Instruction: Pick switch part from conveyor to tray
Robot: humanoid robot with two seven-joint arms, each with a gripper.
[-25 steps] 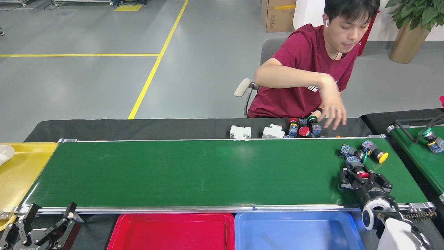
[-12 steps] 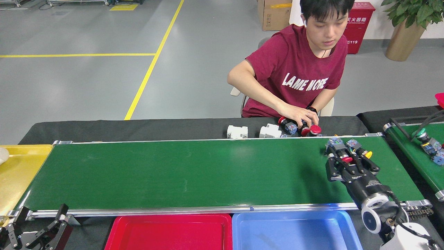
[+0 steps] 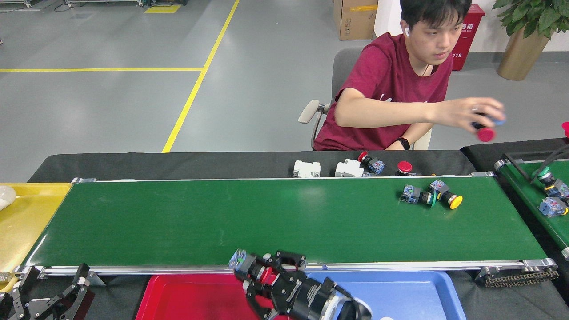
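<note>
Right gripper: my right gripper [image 3: 262, 278] is clamping a red-buttoned switch part [image 3: 249, 266] between its fingers, hanging over the near rail above the red tray [image 3: 186, 295].
Left gripper: my left gripper [image 3: 49, 295] is sitting low at the lower left corner, fingers spread apart, holding nothing.
Conveyor: the conveyor [image 3: 222, 222] is carrying a yellow-capped switch [image 3: 446, 195] touching a green-ringed switch [image 3: 418, 196] near its far right.
Trays: the blue tray [image 3: 413, 295] is lying beside the red one.
Person: a hand [image 3: 482, 116] is lifting a red-capped piece [image 3: 485, 133] beyond the belt.
</note>
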